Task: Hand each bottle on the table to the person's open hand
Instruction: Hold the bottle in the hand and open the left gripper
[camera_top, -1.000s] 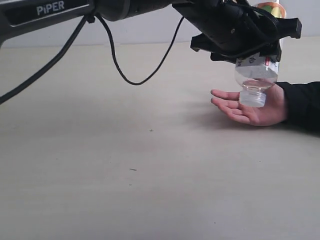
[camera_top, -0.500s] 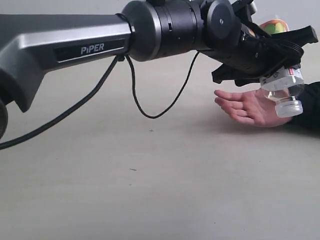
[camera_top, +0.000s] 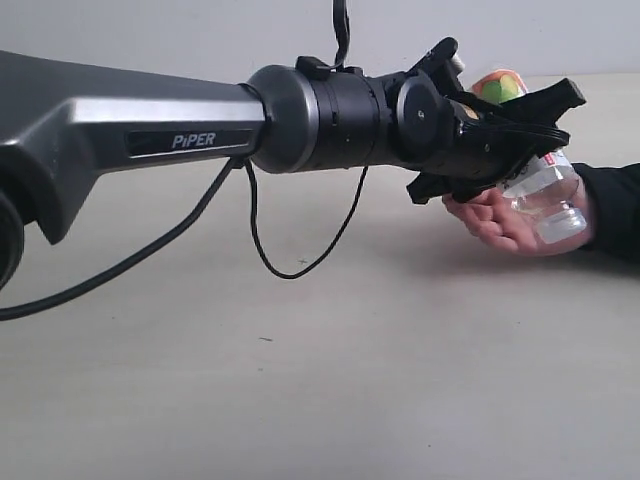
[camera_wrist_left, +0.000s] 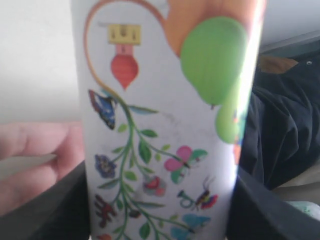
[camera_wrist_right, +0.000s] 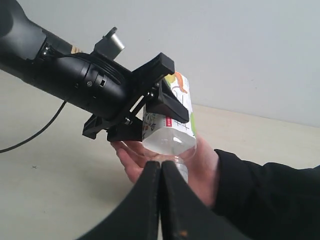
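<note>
Fruit-label bottle gripped by left gripper, tilted cap-down into person's open hand resting on table nearer its far edge; right gripper closed, empty.

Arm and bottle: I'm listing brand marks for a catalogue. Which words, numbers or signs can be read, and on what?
"PiPER": white letters on the arm.
Bottle label: pictures of fruit, flowers and butterflies, no readable words in the left wrist view.
Small print at the label's edge: too small to read.
</note>
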